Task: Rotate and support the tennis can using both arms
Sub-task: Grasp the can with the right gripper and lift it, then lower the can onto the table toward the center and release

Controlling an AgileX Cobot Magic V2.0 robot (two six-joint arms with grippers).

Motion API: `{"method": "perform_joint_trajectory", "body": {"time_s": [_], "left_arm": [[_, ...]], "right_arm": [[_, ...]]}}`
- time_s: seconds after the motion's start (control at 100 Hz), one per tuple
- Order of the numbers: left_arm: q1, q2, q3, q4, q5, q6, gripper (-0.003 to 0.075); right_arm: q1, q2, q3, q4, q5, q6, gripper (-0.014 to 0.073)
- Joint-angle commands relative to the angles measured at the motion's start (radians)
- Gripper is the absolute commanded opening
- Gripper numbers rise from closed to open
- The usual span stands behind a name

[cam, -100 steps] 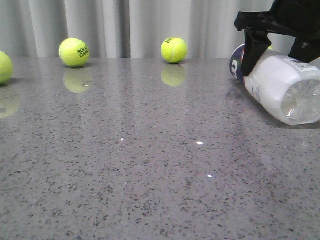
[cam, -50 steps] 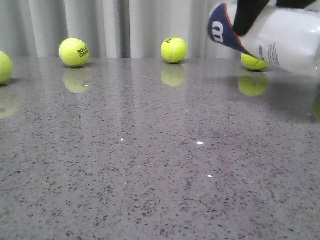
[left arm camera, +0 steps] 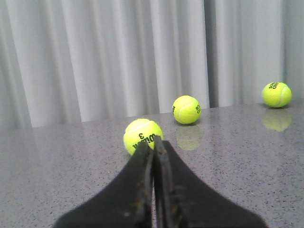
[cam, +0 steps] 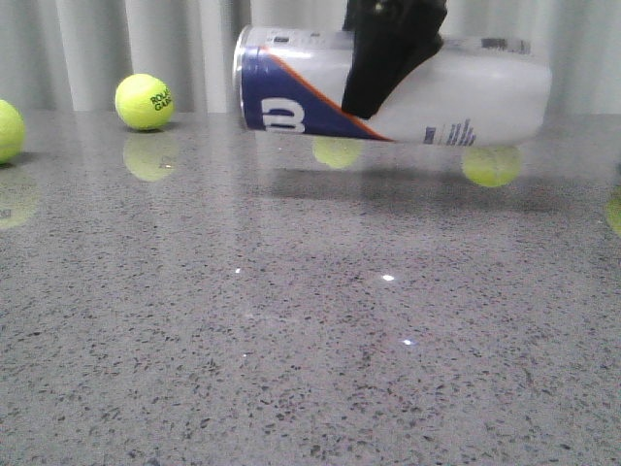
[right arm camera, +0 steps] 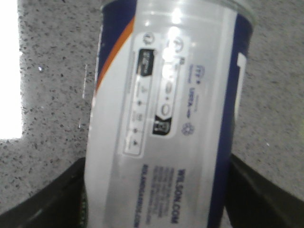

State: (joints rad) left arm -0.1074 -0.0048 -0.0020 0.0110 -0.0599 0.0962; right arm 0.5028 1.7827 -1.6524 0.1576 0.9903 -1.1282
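Far left on the speckled grey table [cam: 291, 369]: two tennis balls [cam: 144, 101] near the curtain [cam: 146, 39]. Centre to right: tennis can [cam: 388, 89] held horizontal, clear of the table, navy band with white "W" and orange stripe at its left end, white label rightward, silver rim leftmost. Gripped around the middle from above by the right pincer [cam: 388, 58], fingers [right arm camera: 57, 199] pinching both sides. Left pincer [left arm camera: 153, 156] pressed together, holding nothing, pointing at a ball [left arm camera: 142, 135].
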Motion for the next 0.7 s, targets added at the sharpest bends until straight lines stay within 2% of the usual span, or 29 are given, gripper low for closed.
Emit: {"method": "perform_joint_trajectory", "body": {"time_s": [0.0, 0.27, 0.34, 0.41, 0.53, 0.6, 0.69], "left_arm": [[0.003, -0.038, 0.045, -0.001, -0.075, -0.009, -0.0021], [0.003, -0.038, 0.045, -0.001, -0.075, -0.009, -0.0021], [0.003, -0.038, 0.045, -0.001, -0.075, -0.009, -0.0021], [0.003, -0.038, 0.045, -0.001, -0.075, -0.009, -0.0021], [0.003, -0.038, 0.045, -0.001, -0.075, -0.009, -0.0021], [0.003, -0.038, 0.045, -0.001, -0.075, -0.009, -0.0021], [0.003, -0.038, 0.045, -0.001, -0.075, -0.009, -0.0021]], "right_arm": [[0.013, -0.011, -0.035, 0.013, -0.027, -0.032, 0.0116], [0.013, 0.062, -0.035, 0.013, -0.003, -0.032, 0.0122], [0.013, 0.064, -0.035, 0.013, -0.002, -0.032, 0.0162], [0.013, 0.064, -0.035, 0.013, 0.004, -0.032, 0.0258], [0.013, 0.064, -0.035, 0.013, 0.016, -0.031, 0.0535], [0.013, 0.064, -0.035, 0.013, 0.016, -0.029, 0.0668], [0.013, 0.064, -0.035, 0.013, 0.016, -0.029, 0.0643]]}}
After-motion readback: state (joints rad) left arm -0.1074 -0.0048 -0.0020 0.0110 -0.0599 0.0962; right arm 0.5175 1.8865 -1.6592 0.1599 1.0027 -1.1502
